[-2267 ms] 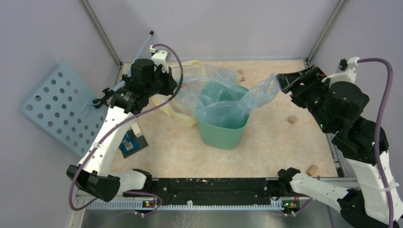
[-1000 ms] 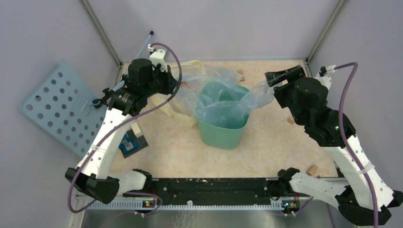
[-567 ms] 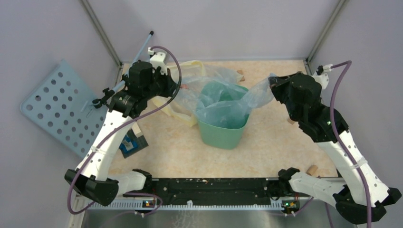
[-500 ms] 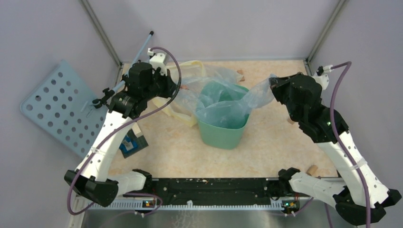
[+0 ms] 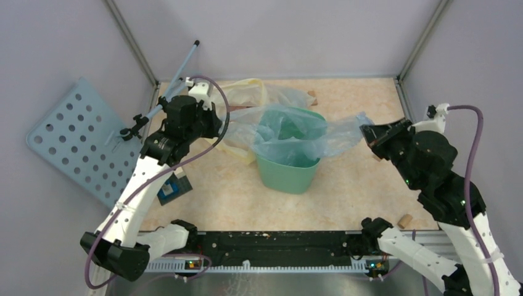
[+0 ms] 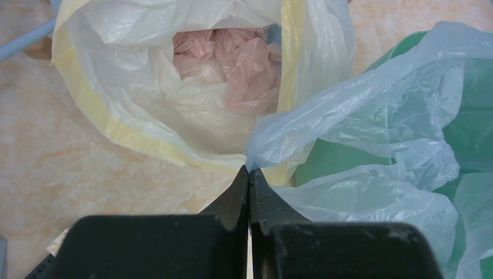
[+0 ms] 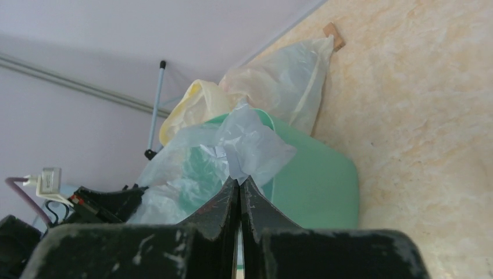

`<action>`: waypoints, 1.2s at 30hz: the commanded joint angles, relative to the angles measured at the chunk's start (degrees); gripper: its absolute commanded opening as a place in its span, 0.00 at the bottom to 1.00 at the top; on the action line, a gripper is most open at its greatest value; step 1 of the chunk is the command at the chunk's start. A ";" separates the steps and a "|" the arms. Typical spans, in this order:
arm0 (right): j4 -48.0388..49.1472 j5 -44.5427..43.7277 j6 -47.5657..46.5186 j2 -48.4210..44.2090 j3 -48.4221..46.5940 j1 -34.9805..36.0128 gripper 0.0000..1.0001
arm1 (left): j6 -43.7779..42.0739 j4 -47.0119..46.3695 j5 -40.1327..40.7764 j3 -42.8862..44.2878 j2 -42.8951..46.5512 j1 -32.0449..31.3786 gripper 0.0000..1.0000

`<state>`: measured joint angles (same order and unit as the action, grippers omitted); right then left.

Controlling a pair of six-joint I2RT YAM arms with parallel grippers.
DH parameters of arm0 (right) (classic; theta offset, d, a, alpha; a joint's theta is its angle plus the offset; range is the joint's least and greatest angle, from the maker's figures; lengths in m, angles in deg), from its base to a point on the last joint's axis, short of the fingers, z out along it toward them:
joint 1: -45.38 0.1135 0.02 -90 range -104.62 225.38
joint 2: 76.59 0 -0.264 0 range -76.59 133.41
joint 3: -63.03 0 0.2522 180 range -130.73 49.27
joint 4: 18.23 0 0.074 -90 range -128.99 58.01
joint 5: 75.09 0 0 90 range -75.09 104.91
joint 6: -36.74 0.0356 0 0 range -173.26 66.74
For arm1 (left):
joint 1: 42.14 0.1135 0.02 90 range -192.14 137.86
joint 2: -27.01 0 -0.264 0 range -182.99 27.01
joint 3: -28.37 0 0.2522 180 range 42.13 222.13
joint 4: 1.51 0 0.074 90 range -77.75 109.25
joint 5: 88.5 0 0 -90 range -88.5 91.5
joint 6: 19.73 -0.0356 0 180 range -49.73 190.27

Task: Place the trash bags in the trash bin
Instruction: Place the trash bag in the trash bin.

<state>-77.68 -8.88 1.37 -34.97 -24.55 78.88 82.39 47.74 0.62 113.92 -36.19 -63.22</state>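
Two grips: my left end effector [image 6: 249,172] and right end effector [image 7: 239,181] each pinch an edge of the pale-blue trash bag [image 5: 290,132], stretched left-right over the mint-green trash bin [image 5: 285,174] between them.

Thin, crinkly, see-through plastic makes the trash bags [image 5: 293,131], while the trash bin [image 5: 285,175] is smooth, matt plastic.

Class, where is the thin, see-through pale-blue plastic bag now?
Top view, centre: the bag drapes into the mint-green plastic bin, its edges pinched by the left gripper and right gripper.
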 commanded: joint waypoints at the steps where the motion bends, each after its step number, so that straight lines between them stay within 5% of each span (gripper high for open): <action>1: -4.90 -0.42 -6.29 -5.01 3.37 -0.36 0.00 | 1.31 -3.10 1.16 -2.72 0.72 0.34 0.00; 10: -9.71 -2.52 -4.06 -11.08 14.84 -0.36 0.00 | 1.91 -5.48 1.95 -8.91 0.68 0.80 0.00; 20: -3.34 -2.38 -2.21 -13.20 28.06 -0.36 0.01 | 2.56 -7.42 -3.22 -10.46 -0.57 0.81 0.00; 28: -0.95 -4.15 -16.16 -10.53 21.85 -0.34 0.39 | 2.55 -8.44 -3.29 -8.61 0.19 0.81 0.00; 36: 2.65 2.31 -31.01 -12.26 15.55 -0.36 0.50 | 3.13 -9.02 -3.50 -5.62 1.26 0.80 0.07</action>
<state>-78.68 -11.54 -19.77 -46.29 -4.44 78.84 84.86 41.84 -2.62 105.74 -36.81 -62.72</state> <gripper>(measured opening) 0.447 0.053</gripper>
